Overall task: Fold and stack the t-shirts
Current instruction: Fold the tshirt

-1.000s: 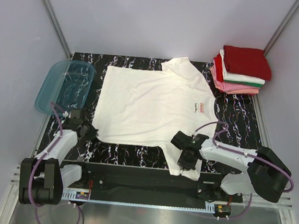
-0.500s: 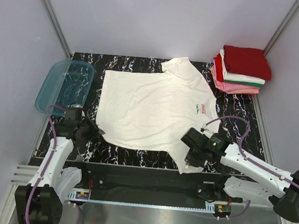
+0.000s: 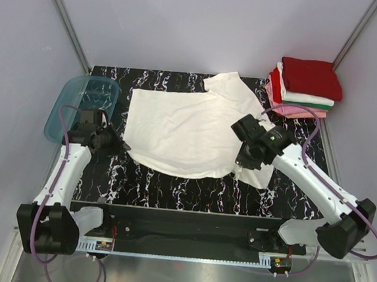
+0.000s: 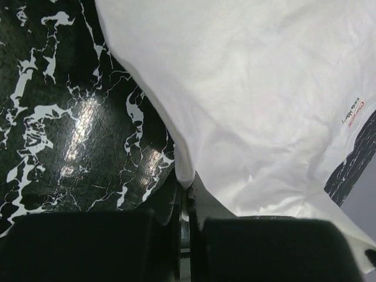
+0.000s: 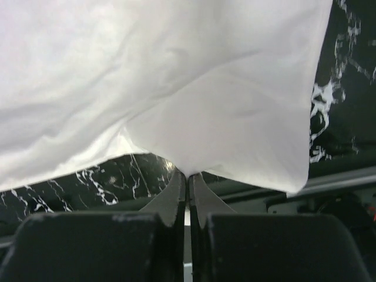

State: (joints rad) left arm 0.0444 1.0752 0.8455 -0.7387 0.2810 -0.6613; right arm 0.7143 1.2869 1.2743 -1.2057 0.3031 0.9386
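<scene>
A white t-shirt (image 3: 179, 130) lies spread on the black marbled table (image 3: 171, 192), its near half lifted and drawn toward the back. My left gripper (image 3: 113, 145) is shut on its left hem edge (image 4: 185, 175). My right gripper (image 3: 245, 160) is shut on the near right part of the shirt (image 5: 188, 167), held above the table, with a sleeve hanging below it (image 3: 257, 177). The small red lettered logo (image 4: 352, 111) shows in the left wrist view. A stack of folded t-shirts (image 3: 305, 88), dark red, white and pink, sits at the back right.
A translucent teal plastic tub (image 3: 82, 108) stands at the left edge of the table, just behind my left gripper. Grey walls enclose the table on three sides. The black rail with the arm bases (image 3: 181, 229) runs along the near edge.
Both grippers have carried the shirt's near edge away from the front rail toward the back. The right gripper rose and moved back; the logo is now covered in the top view.
</scene>
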